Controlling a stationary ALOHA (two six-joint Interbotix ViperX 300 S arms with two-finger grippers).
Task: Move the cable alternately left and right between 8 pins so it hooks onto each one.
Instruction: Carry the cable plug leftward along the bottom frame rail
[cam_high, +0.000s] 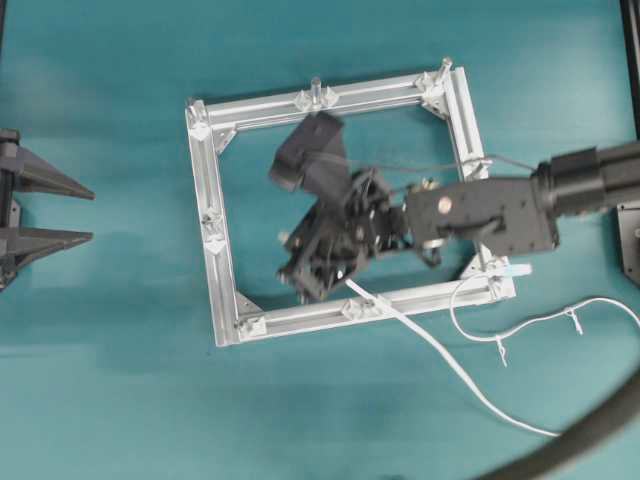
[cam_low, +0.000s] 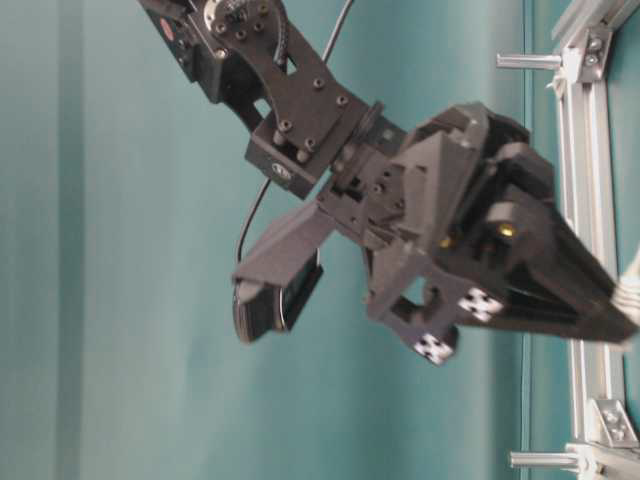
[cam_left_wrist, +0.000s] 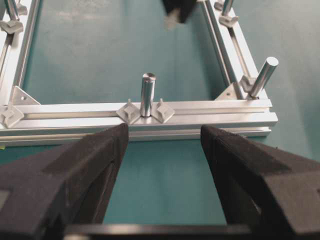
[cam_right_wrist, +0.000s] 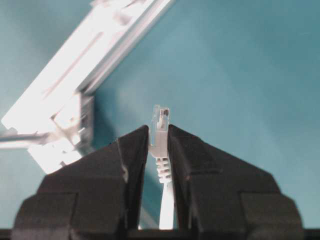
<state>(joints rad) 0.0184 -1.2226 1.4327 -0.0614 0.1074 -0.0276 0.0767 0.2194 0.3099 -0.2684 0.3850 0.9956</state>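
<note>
My right gripper (cam_right_wrist: 159, 145) is clamped on the cable (cam_right_wrist: 161, 150) just behind its clear plug, which pokes out past my fingertips at the centre of the wrist view, above teal table (cam_right_wrist: 240, 65). Overhead, that arm reaches in from the right edge, and its gripper (cam_high: 300, 285) sits inside the square aluminium frame (cam_high: 210, 180), near the lower rail. The white cable (cam_high: 440, 355) leaves my gripper, crosses the lower rail beside a pin (cam_high: 362, 305), and loops over the table at lower right. My left gripper (cam_high: 85, 215) waits at the left edge, jaws spread apart, facing a pin (cam_left_wrist: 147, 94) on the frame's near rail.
</note>
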